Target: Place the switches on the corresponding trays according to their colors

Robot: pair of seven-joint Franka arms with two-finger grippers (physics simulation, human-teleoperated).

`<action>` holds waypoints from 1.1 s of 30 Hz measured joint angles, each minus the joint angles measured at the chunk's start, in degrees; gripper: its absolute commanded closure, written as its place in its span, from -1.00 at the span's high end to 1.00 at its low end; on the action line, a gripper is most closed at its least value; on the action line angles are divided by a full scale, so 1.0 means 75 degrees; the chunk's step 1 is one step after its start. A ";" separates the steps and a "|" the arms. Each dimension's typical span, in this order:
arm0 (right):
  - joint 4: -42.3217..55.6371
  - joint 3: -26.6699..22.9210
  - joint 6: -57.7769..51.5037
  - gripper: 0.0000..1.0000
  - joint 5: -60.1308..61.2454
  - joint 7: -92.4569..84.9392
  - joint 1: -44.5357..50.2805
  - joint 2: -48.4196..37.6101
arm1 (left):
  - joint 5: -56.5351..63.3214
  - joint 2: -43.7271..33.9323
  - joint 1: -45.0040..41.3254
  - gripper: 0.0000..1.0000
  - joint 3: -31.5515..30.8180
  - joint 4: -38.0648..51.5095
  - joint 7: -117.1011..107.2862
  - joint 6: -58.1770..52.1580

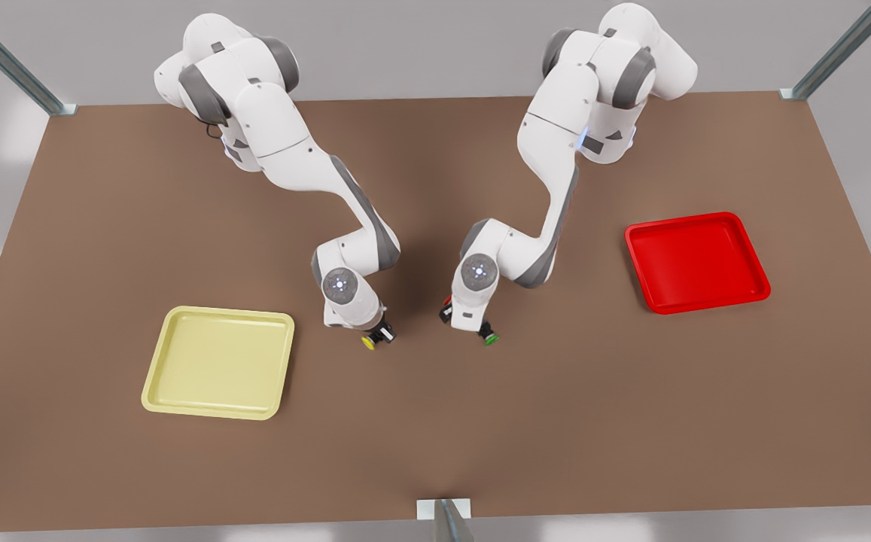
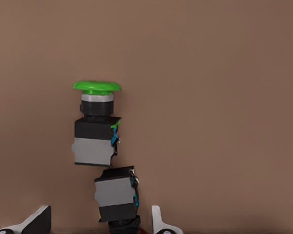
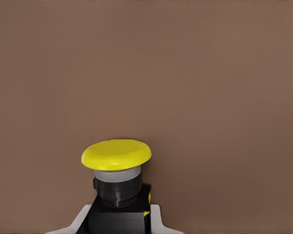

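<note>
- Broadly, the brown table filled most of the front view, with both arms reaching in from its top edge.
- The yellow tray lay lower left; the red tray lay at the right.
- The right gripper, near centre, was clenched on the yellow switch.
- The left gripper had fingers spread around the red switch.
- The green switch lay just beside it.

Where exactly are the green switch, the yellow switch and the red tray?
Green switch point(image 2: 96, 87): left wrist view, on its cap.
Yellow switch point(image 3: 116, 153): right wrist view, on its cap.
Red tray point(image 1: 695, 261): front view, on its bare floor.
</note>
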 measured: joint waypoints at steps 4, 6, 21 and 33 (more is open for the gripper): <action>-0.0012 -0.0004 0.0007 0.08 0.0001 -0.0040 -0.0001 0.0011 | -0.0462 0.0102 -0.0055 0.97 0.0000 0.0001 -0.0003 0.0290; -0.0012 -0.0004 0.0006 0.07 0.0002 -0.0040 -0.0001 0.0004 | -0.0754 0.0102 -0.0048 0.97 0.0011 0.0000 -0.0006 0.0308; -0.0153 -0.0016 -0.0680 0.07 -0.0093 -0.2278 -0.1742 -0.0863 | -0.1430 0.0193 -0.0207 0.94 0.0152 -0.0258 -0.0686 0.0550; -0.0961 -0.0004 -0.0945 1.00 -0.0714 -0.6403 -0.4004 -0.1302 | -0.1443 0.0416 -0.0555 0.94 0.0142 -0.0337 -0.0934 0.0861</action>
